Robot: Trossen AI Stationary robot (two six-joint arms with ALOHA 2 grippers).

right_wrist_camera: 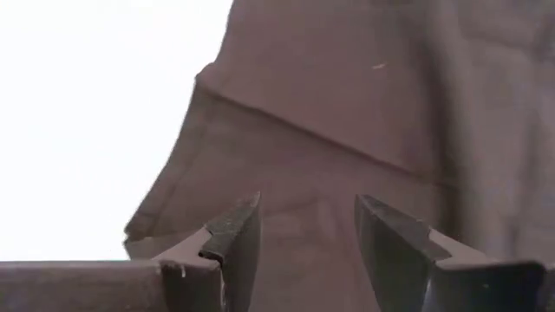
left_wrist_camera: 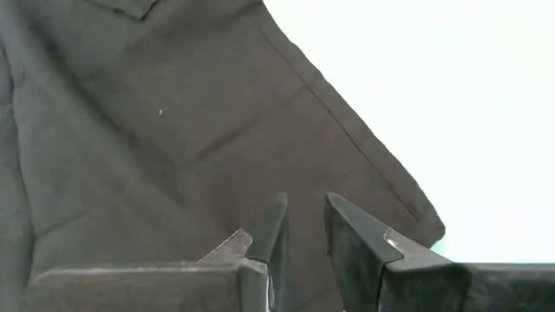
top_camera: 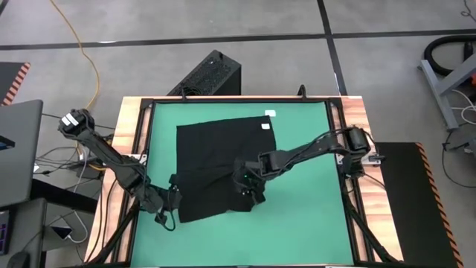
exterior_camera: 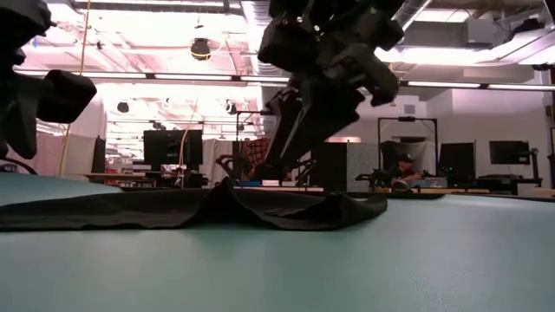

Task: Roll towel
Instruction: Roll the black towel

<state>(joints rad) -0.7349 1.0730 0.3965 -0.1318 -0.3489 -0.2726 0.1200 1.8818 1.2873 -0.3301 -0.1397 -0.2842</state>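
From above, the towel [top_camera: 223, 165] lies spread near the middle of the green table [top_camera: 305, 223], a rough square slightly longer from twelve to six o'clock, its white tag [top_camera: 265, 126] at the corner toward one o'clock. The left gripper [top_camera: 169, 202] sits at the towel's seven o'clock corner. The right gripper [top_camera: 249, 186] is over the edge toward five o'clock.

At table height, the towel [exterior_camera: 199, 210] lies low and wide across the table, with a raised ridge near its middle under the right gripper [exterior_camera: 286, 160].

The left wrist camera shows its fingers [left_wrist_camera: 351, 243] slightly apart above the towel [left_wrist_camera: 173, 130], gripping nothing.

The right wrist camera shows its fingers [right_wrist_camera: 390, 238] wide apart over the towel [right_wrist_camera: 347, 113], also empty.
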